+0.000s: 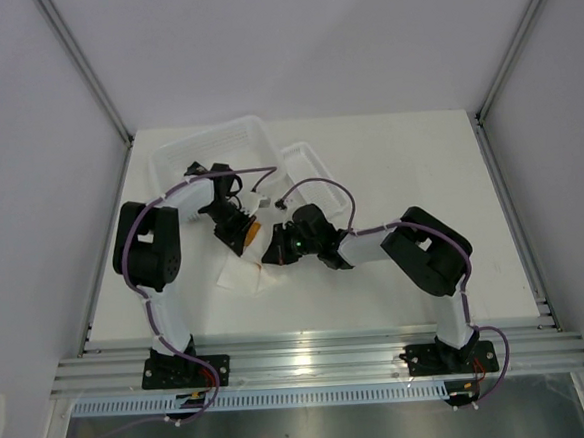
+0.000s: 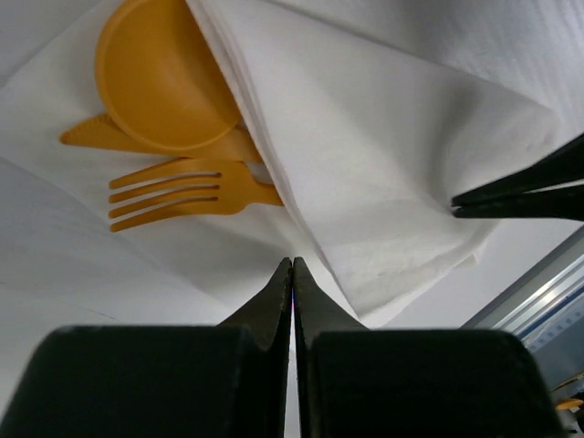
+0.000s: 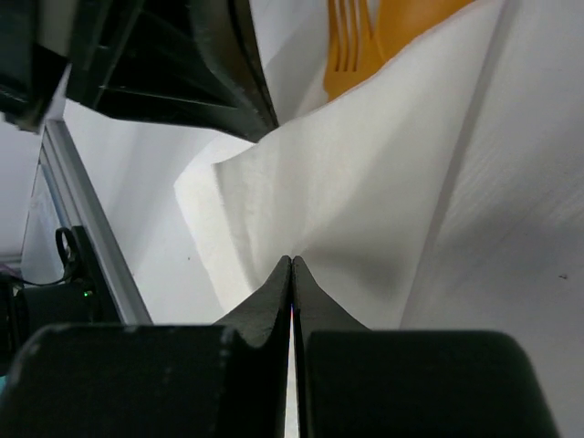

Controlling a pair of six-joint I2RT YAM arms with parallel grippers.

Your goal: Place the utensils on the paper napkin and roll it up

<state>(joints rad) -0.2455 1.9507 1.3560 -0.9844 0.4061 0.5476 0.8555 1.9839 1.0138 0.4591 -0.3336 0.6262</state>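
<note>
Now three utensils (image 2: 160,78), one napkin (image 2: 383,155); left gripper (image 2: 292,265) and right gripper (image 3: 292,263) are shut at it.

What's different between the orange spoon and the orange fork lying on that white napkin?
The spoon ends in a round, solid bowl; the fork ends in four slim prongs. In the left wrist view the spoon's bowl overlaps the knife blade, while the fork lies below it. Both are orange, rest on the napkin and have handles hidden under its folded flap.
</note>
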